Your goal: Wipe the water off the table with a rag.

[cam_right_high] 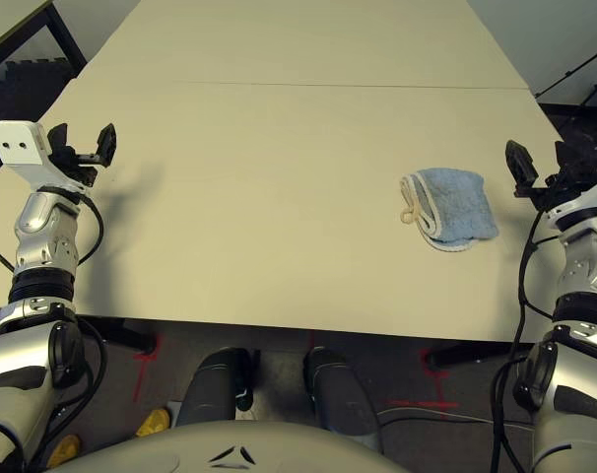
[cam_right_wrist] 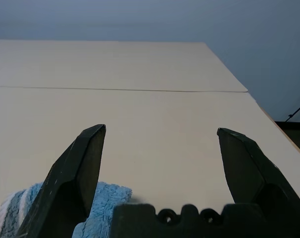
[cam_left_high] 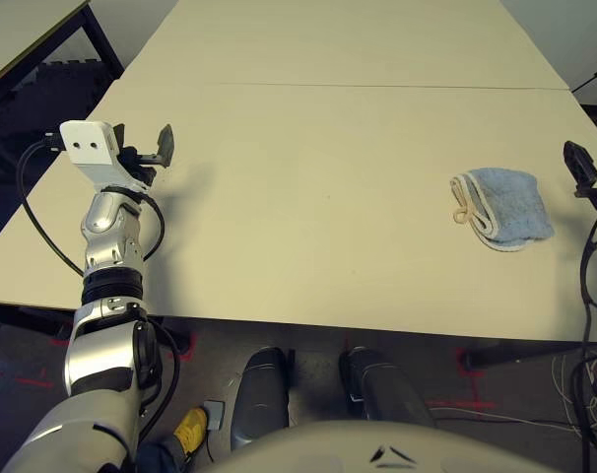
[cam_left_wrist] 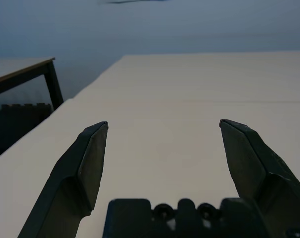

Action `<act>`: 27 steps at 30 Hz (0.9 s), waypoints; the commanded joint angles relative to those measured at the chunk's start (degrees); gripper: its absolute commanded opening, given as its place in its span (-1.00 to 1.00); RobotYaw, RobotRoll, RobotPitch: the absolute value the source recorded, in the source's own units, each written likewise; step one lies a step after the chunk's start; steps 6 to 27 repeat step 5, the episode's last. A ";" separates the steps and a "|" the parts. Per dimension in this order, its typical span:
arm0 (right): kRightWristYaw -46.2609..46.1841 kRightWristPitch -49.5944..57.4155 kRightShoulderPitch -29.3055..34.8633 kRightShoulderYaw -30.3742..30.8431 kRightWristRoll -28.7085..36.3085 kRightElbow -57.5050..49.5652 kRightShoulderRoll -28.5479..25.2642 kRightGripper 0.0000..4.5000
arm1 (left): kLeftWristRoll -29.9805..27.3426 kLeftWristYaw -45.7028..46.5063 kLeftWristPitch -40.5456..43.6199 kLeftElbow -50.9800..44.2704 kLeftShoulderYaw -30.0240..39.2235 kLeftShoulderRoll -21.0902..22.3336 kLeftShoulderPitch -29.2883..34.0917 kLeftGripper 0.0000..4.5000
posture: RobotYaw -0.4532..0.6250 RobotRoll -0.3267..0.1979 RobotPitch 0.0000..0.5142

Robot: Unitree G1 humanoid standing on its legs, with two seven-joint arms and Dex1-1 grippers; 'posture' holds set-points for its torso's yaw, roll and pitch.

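Table, in the head views: a large pale beige matte tabletop (cam_left_high: 308, 168) is stretching away, a thin straight seam (cam_left_high: 377, 86) running across its far part.
Rag, same views: the small folded light-blue terry cloth with white stitched edging (cam_left_high: 510, 207) is lying on the table, between the seam and the near edge, towards the right edge, its little pale loop (cam_left_high: 462, 215) pointing left.
Left gripper, same views: the black two-fingered gripper on the silver left arm (cam_left_high: 143, 136) is hovering over the table's left side, near the left edge.
Right gripper, same views: its black twin (cam_right_high: 541, 153) is hovering near the right edge, just beside the rag and apart from it.
Shoe, same views: a person's yellow shoe (cam_left_high: 190, 431) is resting on the floor, off the near edge.
Left pincer, in the left wrist view: it's standing released, both fingers spread wide above the tabletop.
Right pincer, in the right wrist view: it's standing released too, spreading wide, one finger partly hiding the rag from the camera.
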 commanded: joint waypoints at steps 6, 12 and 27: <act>-0.57 -1.21 1.02 -0.67 0.47 1.13 -0.09 0.99 | 1.35 -0.97 -1.12 3.90 -0.89 0.28 -2.38 1.00 | -0.50 0.25 -0.43; -0.57 -1.21 1.02 -0.67 0.47 1.13 -0.09 0.99 | 1.35 -0.97 -1.12 3.90 -0.89 0.28 -2.38 1.00 | -0.50 0.25 -0.43; -0.57 -1.21 1.02 -0.67 0.47 1.13 -0.09 0.99 | 1.35 -0.97 -1.12 3.90 -0.89 0.28 -2.38 1.00 | -0.50 0.25 -0.43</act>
